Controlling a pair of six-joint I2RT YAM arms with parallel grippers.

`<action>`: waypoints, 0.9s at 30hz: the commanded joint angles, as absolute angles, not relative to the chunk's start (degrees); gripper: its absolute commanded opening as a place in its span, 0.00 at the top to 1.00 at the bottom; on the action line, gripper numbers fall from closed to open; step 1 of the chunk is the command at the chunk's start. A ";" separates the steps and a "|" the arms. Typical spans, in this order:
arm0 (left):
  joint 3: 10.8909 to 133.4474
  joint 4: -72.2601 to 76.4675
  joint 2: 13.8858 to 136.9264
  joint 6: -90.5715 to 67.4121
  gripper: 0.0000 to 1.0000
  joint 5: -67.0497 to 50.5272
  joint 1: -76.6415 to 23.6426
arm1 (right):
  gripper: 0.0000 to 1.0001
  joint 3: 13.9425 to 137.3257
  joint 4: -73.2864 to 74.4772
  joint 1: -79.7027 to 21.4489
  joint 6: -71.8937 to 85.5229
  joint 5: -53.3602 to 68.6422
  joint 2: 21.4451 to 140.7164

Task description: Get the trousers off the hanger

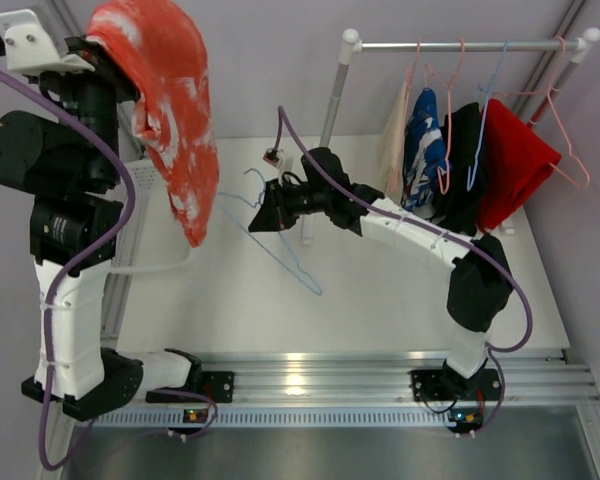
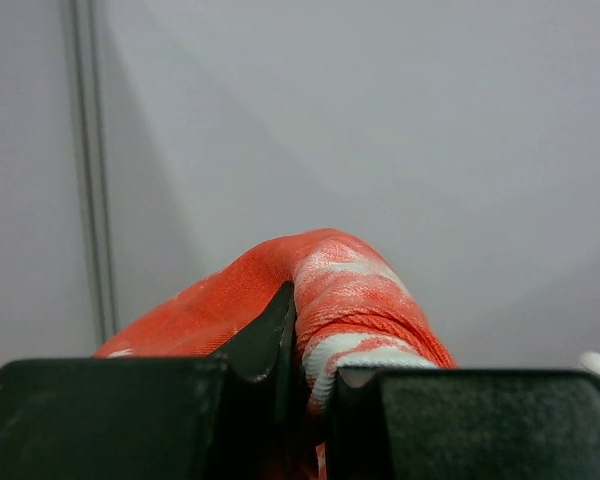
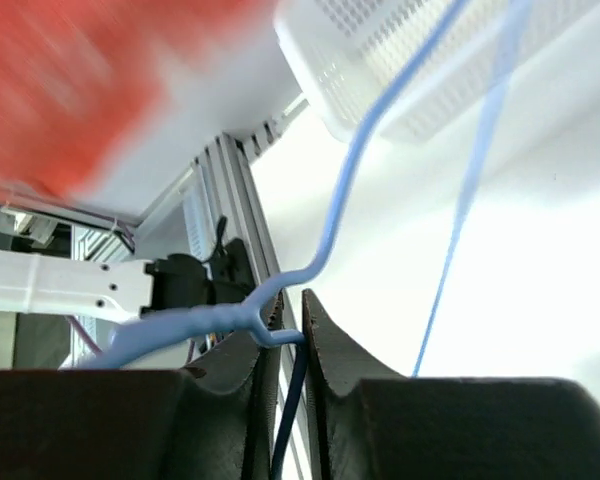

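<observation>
- Left gripper [image 2: 302, 335], raised high over the left edge of the table, has its jaws clenched on a fold of the orange-red trousers [image 1: 170, 120]. The cloth hangs loose below it, well above the surface.
- Right gripper [image 3: 292, 330] is well above the table centre, jaws pinched on the wire of the light blue hanger [image 3: 220, 320]. The hanger looks bare, and in the top view it is apart from the orange-red cloth.
- Judgement: this pair is separated and the step in hand is putting it down. The white basket [image 3: 400, 70] at the left edge, half hidden behind the hanging cloth, is the likely target.
- To do it well, lower the left arm until the trailing end is gathered over the basket, then release. Hold the hanger away from the descent so the hook cannot snag the fabric.
- Four garments hang on the rack [image 1: 470, 45] at the far right corner: beige [image 1: 392, 135], blue patterned [image 1: 422, 140], black [image 1: 465, 170] and red [image 1: 515, 160].
- Surface is a plain white table [image 1: 380, 300] with a metal rail [image 1: 310, 375] along the near edge.
- Room has pale grey walls on all visible sides.
</observation>
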State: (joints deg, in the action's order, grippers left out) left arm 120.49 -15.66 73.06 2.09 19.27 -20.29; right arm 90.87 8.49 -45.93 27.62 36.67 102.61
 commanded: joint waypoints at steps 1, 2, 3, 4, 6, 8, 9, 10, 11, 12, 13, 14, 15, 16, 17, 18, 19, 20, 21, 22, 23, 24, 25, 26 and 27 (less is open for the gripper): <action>125.77 -2.47 75.14 12.09 1.00 27.48 -20.04 | 1.00 94.47 9.76 -45.26 25.92 38.32 104.32; 125.16 -0.55 75.23 14.39 1.00 28.73 -20.04 | 1.00 94.74 9.67 -45.26 26.10 38.67 104.41; 122.46 2.00 75.23 16.59 1.00 29.87 -19.95 | 1.00 95.01 9.67 -45.26 26.63 38.76 104.41; 120.43 3.76 74.63 21.22 1.00 32.14 -20.04 | 1.00 95.44 9.58 -45.26 26.89 38.93 104.24; 113.69 9.80 73.66 25.99 1.00 34.09 -19.78 | 1.00 95.89 9.84 -45.26 27.16 39.37 104.06; 110.67 11.69 73.21 31.62 1.00 36.12 -18.73 | 1.00 96.15 10.19 -45.18 27.25 39.72 103.62; 109.70 12.12 73.56 32.95 1.00 37.25 -17.15 | 1.00 96.24 10.28 -45.09 27.51 39.90 103.45; 109.95 11.43 74.35 33.83 1.00 38.57 -15.75 | 1.00 96.07 10.20 -45.00 27.68 39.99 103.10; 110.47 9.95 76.10 33.49 1.00 39.63 -13.64 | 1.00 96.06 10.02 -44.91 27.86 40.25 102.92; 110.91 7.15 76.72 32.70 1.00 39.99 -9.10 | 1.00 96.06 9.93 -44.91 28.21 40.43 102.75; 110.74 6.08 77.25 30.35 1.00 40.25 -6.79 | 1.00 95.89 9.84 -44.83 28.47 40.60 102.48; 110.05 5.11 77.34 29.19 1.00 39.04 -4.33 | 1.00 95.71 9.76 -44.74 28.74 40.87 102.39; 109.08 4.84 77.17 28.40 1.00 38.59 -0.65 | 1.00 95.71 9.76 -44.74 29.00 41.04 102.22; 107.51 5.62 76.65 27.61 1.00 37.89 1.30 | 1.00 95.54 9.84 -44.65 29.18 41.13 101.87; 103.92 6.67 76.03 27.34 1.00 37.36 2.80 | 1.00 95.45 9.76 -44.56 29.35 41.48 101.78; 102.32 7.46 74.89 27.33 1.00 36.22 4.90 | 1.00 95.36 9.84 -44.47 29.53 41.57 101.60; 100.74 9.12 74.36 27.60 1.00 35.95 5.62 | 1.00 95.01 9.76 -44.30 29.53 41.66 101.17; 98.46 9.84 74.01 27.95 1.00 35.86 6.32 | 1.00 95.01 10.19 -44.12 29.44 41.83 100.99; 97.74 9.93 73.74 27.95 1.00 35.60 7.89 | 1.00 95.01 10.37 -44.03 29.27 41.84 100.81; 97.21 10.02 73.57 28.12 1.00 35.51 8.61 | 1.00 94.92 10.72 -43.69 29.18 41.92 100.64; 96.86 10.28 73.56 28.21 1.00 35.59 9.40 | 1.00 95.01 11.85 -43.59 28.83 42.10 100.63; 96.33 10.20 73.65 28.21 1.00 35.51 10.97 | 1.00 95.18 12.47 -43.42 27.96 42.01 100.63; 95.98 10.37 73.57 28.39 1.00 35.25 11.68 | 1.00 94.84 12.92 -43.16 27.69 42.10 100.46; 95.37 11.07 73.30 28.56 1.00 35.16 12.21 | 1.00 94.40 13.09 -42.98 27.60 42.10 100.28; 93.45 11.51 72.87 28.65 1.00 34.90 12.83 | 1.00 93.87 13.18 -42.80 27.42 42.10 100.11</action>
State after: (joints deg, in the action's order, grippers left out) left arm 94.13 -0.03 78.22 28.47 36.23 11.00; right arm 93.43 13.74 -43.92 28.88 40.36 105.01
